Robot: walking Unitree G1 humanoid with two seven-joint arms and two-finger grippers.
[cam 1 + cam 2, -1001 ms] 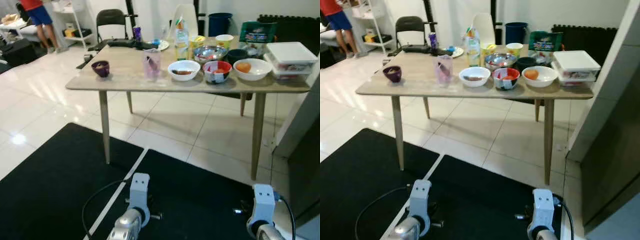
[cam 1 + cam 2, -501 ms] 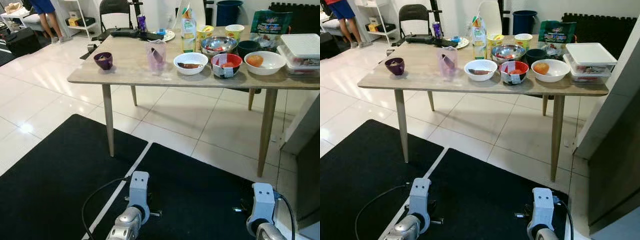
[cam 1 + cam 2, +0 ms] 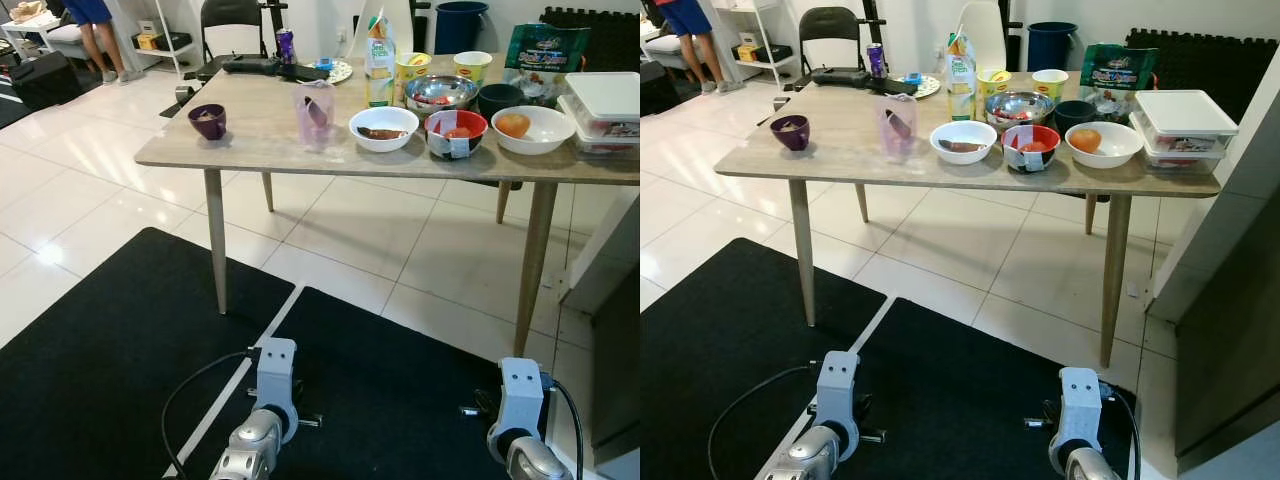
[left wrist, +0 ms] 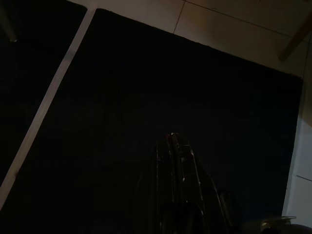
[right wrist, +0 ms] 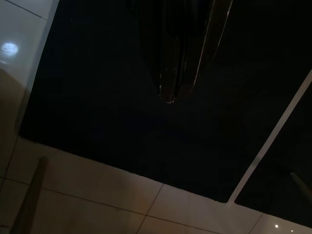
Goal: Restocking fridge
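A wooden table [image 3: 260,150] stands ahead, laden with food. On it are a purple bowl [image 3: 207,120], a pink cup [image 3: 313,112], a white bowl of dark food [image 3: 384,123], a red bowl [image 3: 456,131], a white bowl holding an orange fruit [image 3: 532,126], a metal bowl [image 3: 441,92], a drink carton [image 3: 379,62], a green bag [image 3: 546,50] and lidded white containers [image 3: 605,100]. Both arms hang low over the black mat. My left gripper [image 4: 173,139] and right gripper [image 5: 168,97] are shut and hold nothing.
Two black mats [image 3: 120,340] with a pale strip between them cover the floor under me. A dark tall panel [image 3: 1230,300] stands close at the right. Behind the table are a black chair [image 3: 230,15], a blue bin [image 3: 462,22] and a person's legs [image 3: 95,30] at far left.
The camera has tipped down and drawn slightly nearer the table, so the scene has shifted. Both arms still hang as before.
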